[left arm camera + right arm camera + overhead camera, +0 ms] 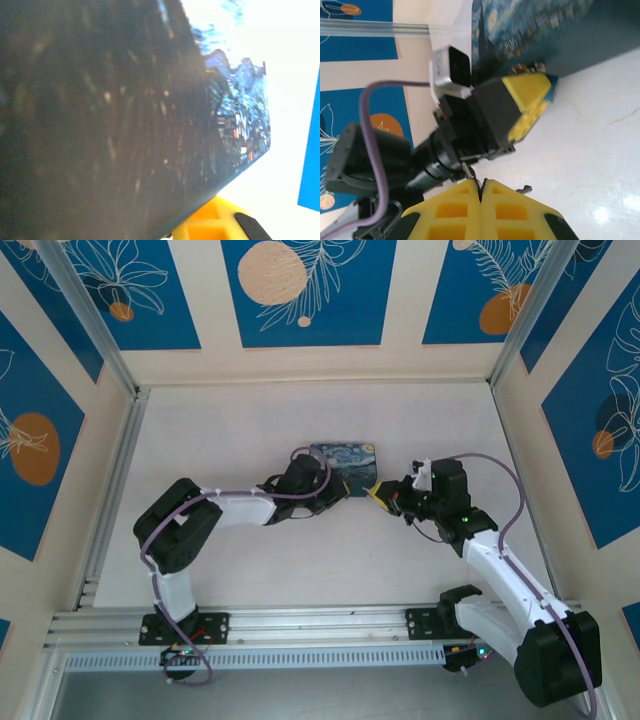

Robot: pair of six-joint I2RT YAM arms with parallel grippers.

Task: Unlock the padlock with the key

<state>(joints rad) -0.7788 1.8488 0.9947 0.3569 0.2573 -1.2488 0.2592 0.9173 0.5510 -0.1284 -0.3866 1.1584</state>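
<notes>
Right wrist: right end effector [480,187] and left end effector [537,100] both pinched together. Grey sliver is probably the key [524,189]: light, stiff, slippery; I'd pinch its head.

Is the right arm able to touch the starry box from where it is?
Probably yes. The right gripper sits right beside the near right corner of the starry box, nothing between them. The left gripper is at the box's near edge, not across that path.

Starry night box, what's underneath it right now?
In the right wrist view the box is held up over the white table, with the left gripper at its edge.
</notes>
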